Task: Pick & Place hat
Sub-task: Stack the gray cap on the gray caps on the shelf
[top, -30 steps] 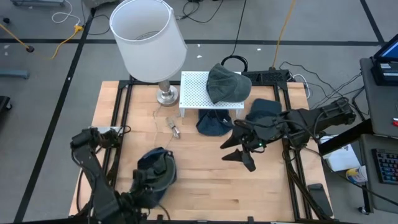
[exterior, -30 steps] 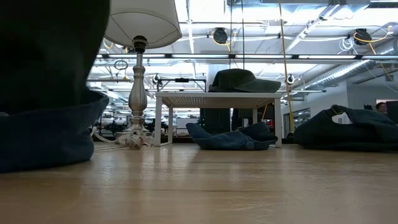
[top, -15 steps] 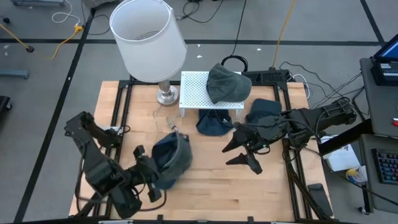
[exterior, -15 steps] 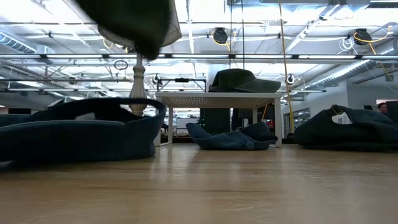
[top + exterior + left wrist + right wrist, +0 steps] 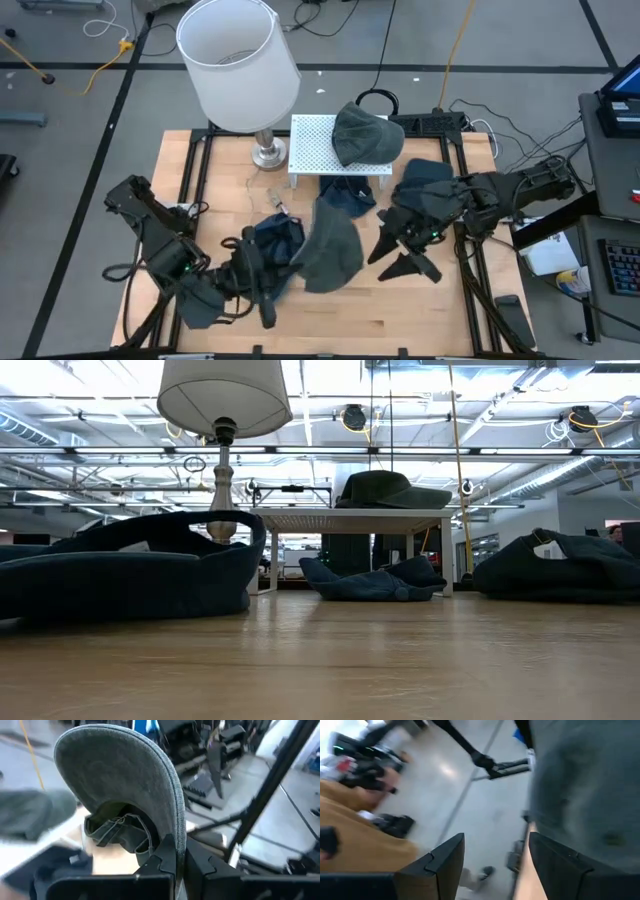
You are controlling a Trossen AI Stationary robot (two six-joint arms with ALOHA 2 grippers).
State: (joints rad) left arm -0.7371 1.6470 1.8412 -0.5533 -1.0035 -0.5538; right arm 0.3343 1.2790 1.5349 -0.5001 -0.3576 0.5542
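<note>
Grey denim makes up the cap (image 5: 328, 252) that the left gripper (image 5: 268, 290) holds by its brim, lifted above the wooden table (image 5: 430, 320) in front of the white perforated stand (image 5: 318, 142); in the left wrist view the 2 dark fingers (image 5: 167, 857) are pressed together on the brim's edge, with the cap's (image 5: 120, 790) underside and inner band facing the camera; a darker blue hat (image 5: 272, 240) lies on the table just beside the left gripper, between it and the stand, and fills the near side of the low view (image 5: 130, 575). On top of the stand sits a green baseball cap (image 5: 365, 135), seen on the stand in the low view as well (image 5: 385, 488); beneath the stand lies a crumpled navy hat (image 5: 345, 192), and another dark hat (image 5: 425, 175) rests on the table beside the stand, toward the right arm. A lamp with a white shade (image 5: 238, 62) stands beside the stand on its other side. The right gripper (image 5: 412, 258) hovers over the table in front of the stand, near the held cap, its fingers (image 5: 445, 862) spread apart with nothing between them.
</note>
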